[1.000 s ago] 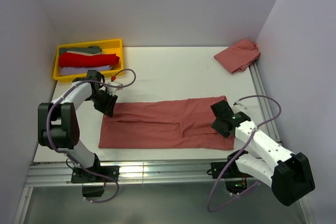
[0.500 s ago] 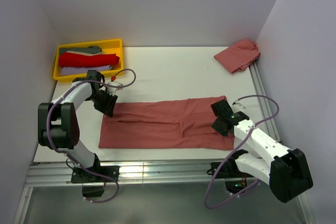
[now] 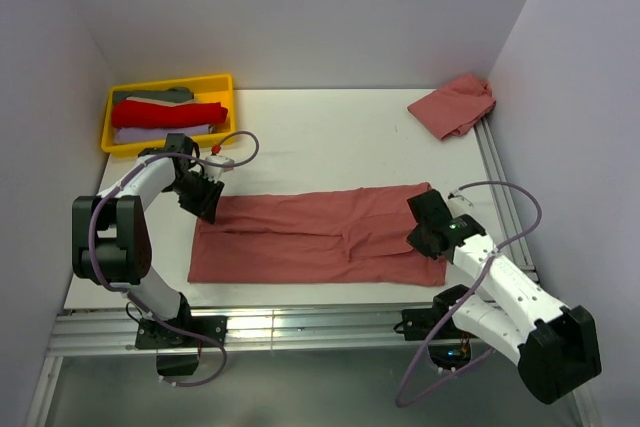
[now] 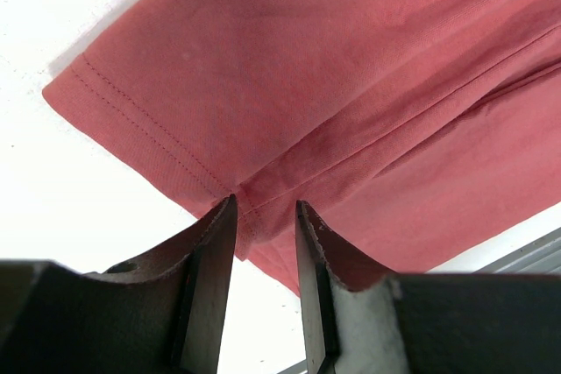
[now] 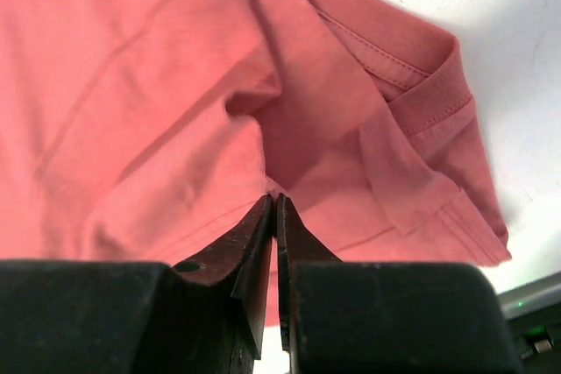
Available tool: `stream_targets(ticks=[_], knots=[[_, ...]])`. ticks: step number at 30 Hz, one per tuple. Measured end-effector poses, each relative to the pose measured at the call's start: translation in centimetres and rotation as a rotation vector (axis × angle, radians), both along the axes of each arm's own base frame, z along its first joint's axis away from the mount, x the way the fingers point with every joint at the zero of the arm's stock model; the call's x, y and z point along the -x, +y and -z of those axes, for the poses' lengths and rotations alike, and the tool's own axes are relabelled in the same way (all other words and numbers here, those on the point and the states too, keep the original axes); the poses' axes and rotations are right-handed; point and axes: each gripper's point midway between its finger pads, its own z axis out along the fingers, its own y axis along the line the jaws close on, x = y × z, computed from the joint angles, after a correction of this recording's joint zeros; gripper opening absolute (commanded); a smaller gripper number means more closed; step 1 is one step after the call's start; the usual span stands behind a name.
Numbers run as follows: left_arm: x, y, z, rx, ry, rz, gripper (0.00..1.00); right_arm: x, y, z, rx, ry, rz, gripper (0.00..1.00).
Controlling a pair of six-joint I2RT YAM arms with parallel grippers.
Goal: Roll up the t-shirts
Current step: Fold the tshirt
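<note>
1. No text, label, brand, number or sign can be read in any of the views.

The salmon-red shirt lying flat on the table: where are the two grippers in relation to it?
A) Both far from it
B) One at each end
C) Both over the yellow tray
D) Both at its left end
B: the left gripper is at the hem end, on the left of the salmon-red shirt, and the right gripper is at the collar end, on the right.
</note>
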Motion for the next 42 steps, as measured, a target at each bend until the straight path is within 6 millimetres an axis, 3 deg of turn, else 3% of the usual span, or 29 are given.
stream_targets(ticks=[5,14,19,23,29,36,42], knots=[[0.0,0.0,0.0,-0.001,0.0,0.001,0.38,0.2,0.0,-2.0,-0.017,-0.03,-0.006,0.12],[0.0,0.0,0.0,-0.002,-0.001,0.01,0.38,3.3,-0.9,-1.6,0.009,0.084,-0.018,0.14],[0.1,0.1,0.0,-0.003,-0.001,0.018,0.38,3.6,-1.0,-2.7,0.009,0.093,-0.028,0.16],[0.1,0.1,0.1,-0.003,-0.001,0.022,0.38,4.0,-1.1,-2.6,0.02,0.126,-0.037,0.23],[0.6,0.1,0.4,-0.004,0.011,0.025,0.37,4.6,-1.1,-2.1,0.019,0.156,-0.043,0.44],[0.2,0.3,-1.1,0.0,-0.043,0.009,0.38,3.8,-1.1,-3.0,0.013,0.114,-0.034,0.54],[-1.7,1.2,-3.1,0.015,-0.11,-0.047,0.41,-0.2,-2.8,-4.1,0.036,0.078,0.033,0.57]])
